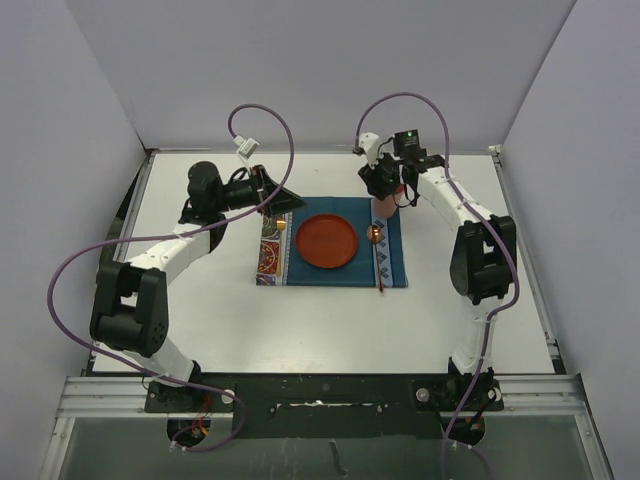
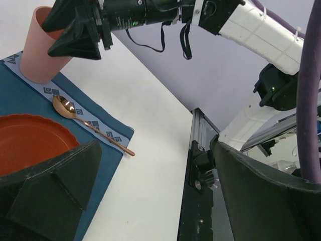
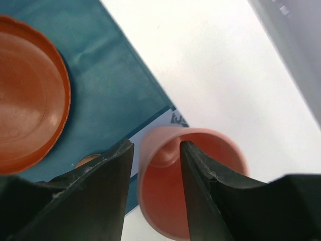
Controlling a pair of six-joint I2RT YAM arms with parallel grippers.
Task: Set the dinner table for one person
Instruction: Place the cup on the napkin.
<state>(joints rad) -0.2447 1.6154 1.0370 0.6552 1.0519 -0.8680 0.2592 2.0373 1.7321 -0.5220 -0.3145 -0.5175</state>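
The white dinner table (image 1: 200, 320) carries a teal placemat (image 1: 300, 275) with an orange plate (image 1: 326, 241) at its middle. A copper spoon (image 1: 376, 250) lies on the mat right of the plate. A pink cup (image 1: 386, 207) stands upright on the mat's far right corner. My right gripper (image 1: 385, 185) is open over the cup: in the right wrist view (image 3: 156, 150) one finger is inside the cup (image 3: 160, 211) and one outside, with a gap to the wall. My left gripper (image 1: 285, 200) is open and empty above the mat's far left corner.
A small gold object (image 1: 281, 226) lies on the mat's left patterned end, just below the left gripper. The left wrist view shows the cup (image 2: 37, 55), spoon (image 2: 90, 125), plate (image 2: 30, 140) and the table's metal edge rail (image 2: 193, 165).
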